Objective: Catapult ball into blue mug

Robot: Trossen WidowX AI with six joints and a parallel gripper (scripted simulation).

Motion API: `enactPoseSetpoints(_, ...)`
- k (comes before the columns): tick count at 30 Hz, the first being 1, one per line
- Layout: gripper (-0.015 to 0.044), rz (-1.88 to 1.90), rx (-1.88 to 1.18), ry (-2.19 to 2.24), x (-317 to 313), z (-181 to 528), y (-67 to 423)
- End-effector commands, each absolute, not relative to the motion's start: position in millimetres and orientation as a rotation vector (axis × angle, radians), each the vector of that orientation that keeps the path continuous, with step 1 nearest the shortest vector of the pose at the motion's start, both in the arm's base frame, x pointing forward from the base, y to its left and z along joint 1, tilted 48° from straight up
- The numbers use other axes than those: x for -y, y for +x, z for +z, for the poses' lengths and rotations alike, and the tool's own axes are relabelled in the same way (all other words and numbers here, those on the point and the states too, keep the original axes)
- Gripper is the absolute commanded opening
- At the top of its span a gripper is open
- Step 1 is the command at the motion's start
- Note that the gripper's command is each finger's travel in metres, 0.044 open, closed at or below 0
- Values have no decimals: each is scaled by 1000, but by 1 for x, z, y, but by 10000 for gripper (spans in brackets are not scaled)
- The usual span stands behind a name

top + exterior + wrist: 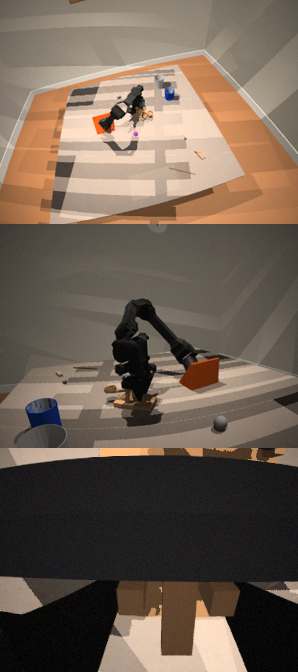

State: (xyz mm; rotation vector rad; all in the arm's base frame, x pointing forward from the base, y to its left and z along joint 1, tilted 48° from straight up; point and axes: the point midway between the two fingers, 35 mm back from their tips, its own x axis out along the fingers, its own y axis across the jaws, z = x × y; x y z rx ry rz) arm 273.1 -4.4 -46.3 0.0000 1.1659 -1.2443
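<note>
The wooden catapult (145, 115) (122, 404) (177, 628) stands under the arm, its spoon cup away from the gripper; no ball shows in the cup. My gripper (141, 395) (169, 580) is partly open and points down, its fingers on either side of the catapult's rear blocks and beam. Whether they touch the wood cannot be told. The catapult's dark crossbar (150, 518) fills the upper wrist view. A magenta ball (136, 134) lies near the catapult. One grey ball (119, 97) (220, 423) and another grey ball (185, 138) (64, 381) lie farther off. The blue mug (169, 94) (46, 418) stands upright.
A grey cup (159, 82) (46, 438) stands beside the mug. The orange block (99, 128) (206, 375) is at the arm's base. A small wooden block (200, 154) (59, 373) and a thin stick (182, 170) (85, 367) lie on the far side of the table from the cups.
</note>
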Motion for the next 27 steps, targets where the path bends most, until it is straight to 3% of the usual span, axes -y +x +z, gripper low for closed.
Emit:
enactPoseSetpoints(1, 177, -1244, -1166, 0, 4, -46, 273)
enactPoseSetpoints(8, 111, -1244, -1166, 0, 4, -46, 273)
enactPoseSetpoints(12, 6, -1242, -1168, 0, -24, -20, 279)
enactPoseSetpoints(27, 0, -1415, -959, 234, -39, -22, 280)
